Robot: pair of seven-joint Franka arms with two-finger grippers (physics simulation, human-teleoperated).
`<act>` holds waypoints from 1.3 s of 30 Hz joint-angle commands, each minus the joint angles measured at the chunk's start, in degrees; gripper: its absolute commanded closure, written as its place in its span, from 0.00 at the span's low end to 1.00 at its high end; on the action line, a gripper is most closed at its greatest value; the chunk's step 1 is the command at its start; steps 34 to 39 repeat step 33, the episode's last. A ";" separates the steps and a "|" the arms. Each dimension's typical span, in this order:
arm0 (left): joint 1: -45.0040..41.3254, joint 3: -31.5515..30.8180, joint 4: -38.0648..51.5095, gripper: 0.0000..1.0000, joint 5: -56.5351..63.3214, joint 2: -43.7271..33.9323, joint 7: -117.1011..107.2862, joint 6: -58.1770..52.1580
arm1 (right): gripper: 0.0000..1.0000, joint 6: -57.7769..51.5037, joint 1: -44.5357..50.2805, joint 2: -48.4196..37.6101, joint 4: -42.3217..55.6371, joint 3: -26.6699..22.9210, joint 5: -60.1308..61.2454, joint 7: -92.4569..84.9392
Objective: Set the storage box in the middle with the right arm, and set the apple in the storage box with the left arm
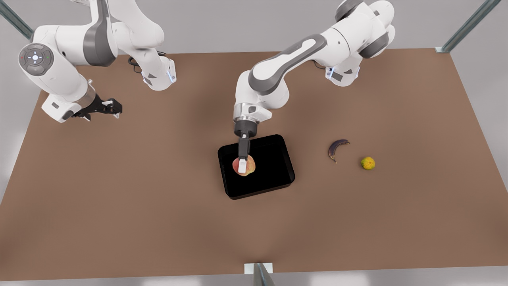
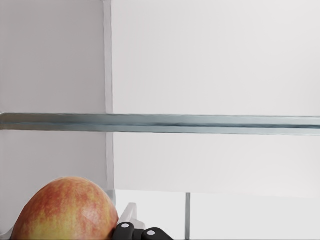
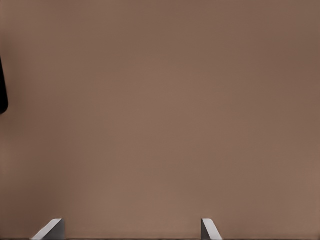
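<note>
At the front view's far left, the right pincer (image 1: 115, 111) hangs above bare table (image 1: 119, 190), well apart from everything else. Its fingertips (image 3: 50, 230) stand spread with only brown table surface between them, so it is released and grasping nothing; this arm waits. I judge its share done, since the storage box (image 1: 274, 174) already sits near the middle of the table.

Moving right, the left pincer (image 1: 243, 167) reaches down over the storage box, clenched on the apple (image 1: 249, 166). One white fingertip crosses the apple's front, and the left wrist view shows the red and yellow fruit pressed against a finger. The apple sits over the box's left part, inside the walls. Whether it already touches the floor of the box or hangs just above it I cannot tell, because the black interior swallows any shadow. By my reckoning the fruit is held there so that a release drops it inside.

Further right lie a dark banana (image 1: 337, 148) and, just beside it, a small yellow-orange fruit (image 1: 368, 163), both on the table and clear of the box.

The second finger of the left pincer is hidden behind the apple, whose lower part is cut off in the wrist view.
</note>
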 commanded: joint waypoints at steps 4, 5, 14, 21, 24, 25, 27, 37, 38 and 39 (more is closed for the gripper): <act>0.04 0.19 -0.71 0.00 -120.37 -0.43 55.98 0.19 | 0.00 -0.27 0.01 0.11 0.00 0.01 0.09 0.06; -0.05 0.28 -1.68 0.00 -120.37 -0.17 55.98 0.19 | 0.00 -0.27 0.01 0.11 0.00 0.01 0.09 0.06; 0.74 1.95 -1.59 0.00 -118.44 -0.34 58.35 -0.34 | 0.00 -0.18 0.01 0.11 0.00 0.01 0.09 0.06; 15.77 16.97 -1.24 0.03 -115.98 -12.99 129.07 -24.86 | 0.00 -0.18 0.01 0.11 0.00 0.01 1.58 0.23; 19.20 25.23 -14.84 0.01 -115.45 -29.67 177.04 -29.34 | 0.00 -0.27 0.01 0.02 0.00 0.01 1.58 0.41; 19.20 29.00 -16.09 0.00 -115.62 -32.94 187.24 -31.61 | 0.00 -0.27 0.01 0.02 0.00 0.01 1.67 0.41; 19.02 34.74 -7.93 0.00 -118.70 -34.27 195.90 -44.19 | 0.00 -0.36 0.01 0.02 0.00 0.10 1.67 0.67; 19.02 33.94 -4.05 0.00 -118.17 -27.41 196.87 -44.20 | 0.00 -0.27 0.01 -0.07 0.00 0.19 2.46 0.85; 19.02 33.94 -4.05 0.00 -118.17 -27.41 196.87 -44.20 | 0.00 -0.27 0.01 -0.07 0.00 0.19 2.46 0.85; 19.02 33.94 -4.05 0.00 -118.17 -27.41 196.87 -44.20 | 0.00 -0.27 0.01 -0.07 0.00 0.19 2.46 0.85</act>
